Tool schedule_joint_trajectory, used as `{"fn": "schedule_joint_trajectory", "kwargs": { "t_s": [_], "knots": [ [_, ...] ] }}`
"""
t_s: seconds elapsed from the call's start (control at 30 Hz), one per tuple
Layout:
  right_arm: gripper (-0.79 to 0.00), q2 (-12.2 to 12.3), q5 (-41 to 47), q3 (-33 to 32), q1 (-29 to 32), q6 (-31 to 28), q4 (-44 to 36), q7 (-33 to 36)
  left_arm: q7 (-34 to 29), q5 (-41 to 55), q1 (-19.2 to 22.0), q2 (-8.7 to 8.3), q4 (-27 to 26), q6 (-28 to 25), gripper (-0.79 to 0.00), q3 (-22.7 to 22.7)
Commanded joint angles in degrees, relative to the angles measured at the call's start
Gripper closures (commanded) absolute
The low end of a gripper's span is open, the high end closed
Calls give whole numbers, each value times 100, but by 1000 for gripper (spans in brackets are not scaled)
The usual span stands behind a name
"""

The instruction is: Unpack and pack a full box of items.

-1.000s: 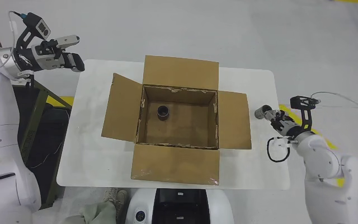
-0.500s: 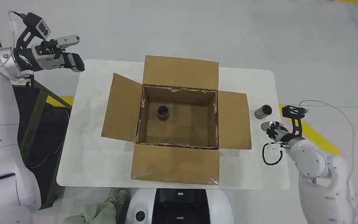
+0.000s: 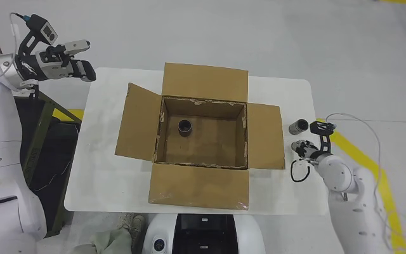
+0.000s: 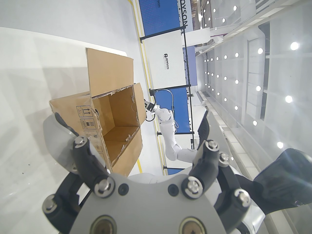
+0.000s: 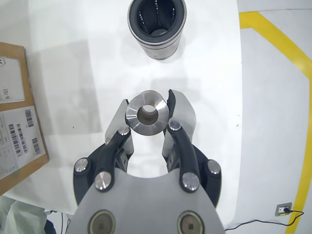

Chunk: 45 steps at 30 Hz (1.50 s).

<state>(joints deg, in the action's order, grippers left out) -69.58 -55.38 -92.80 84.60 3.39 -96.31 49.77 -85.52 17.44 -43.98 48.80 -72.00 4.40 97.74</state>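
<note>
An open cardboard box [image 3: 202, 184] stands mid-table with all flaps spread, and its corner flap [image 5: 14, 113] reaches into the right wrist view. One dark ring-shaped part [image 3: 185, 128] lies inside it. On the table right of the box lies a black-lined cylindrical bearing [image 3: 298, 126] [image 5: 157, 34]. Just nearer than it, my right gripper [image 3: 302, 150] [image 5: 147, 105] is shut on a steel ring [image 5: 147, 116], low over the table. My left gripper [image 3: 89, 60] [image 4: 131, 120] hangs open and empty above the table's far left corner, pointing toward the box [image 4: 114, 113].
The white table [image 3: 114, 184] has bare room left of the box and along the right strip around the bearing. Yellow floor lines [image 3: 365, 159] run beyond the table's right edge. A cable [image 3: 355, 120] loops from the right wrist.
My right gripper, still holding the steel ring, has come down toward the table. The left arm and the bearing stayed put.
</note>
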Motion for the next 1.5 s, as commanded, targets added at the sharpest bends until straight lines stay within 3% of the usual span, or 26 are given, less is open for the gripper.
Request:
{"fn": "schedule_joint_trajectory", "kwargs": {
  "t_s": [0.0,0.13,0.47,0.63,0.77,0.83,1.47],
  "knots": [
    [0,3,-10,22,-70,16,129,-29,0,0,0,0,0,0,-785,0],
    [-15,11,-115,80,-158,80,273,-72,0,0,0,0,0,0,-785,0],
    [-292,8,-219,280,-418,207,707,-209,0,0,0,0,0,0,-785,0],
    [-363,11,-265,347,-495,234,816,-222,0,0,0,0,0,0,-785,0],
    [-690,23,-286,324,-470,258,712,-226,0,0,0,0,0,0,-785,0],
    [-733,35,-308,268,-410,279,575,-225,0,0,0,0,0,0,-785,0],
    [-776,103,-447,-411,536,589,-1705,-510,0,0,0,0,0,0,-785,0]
  ]
}}
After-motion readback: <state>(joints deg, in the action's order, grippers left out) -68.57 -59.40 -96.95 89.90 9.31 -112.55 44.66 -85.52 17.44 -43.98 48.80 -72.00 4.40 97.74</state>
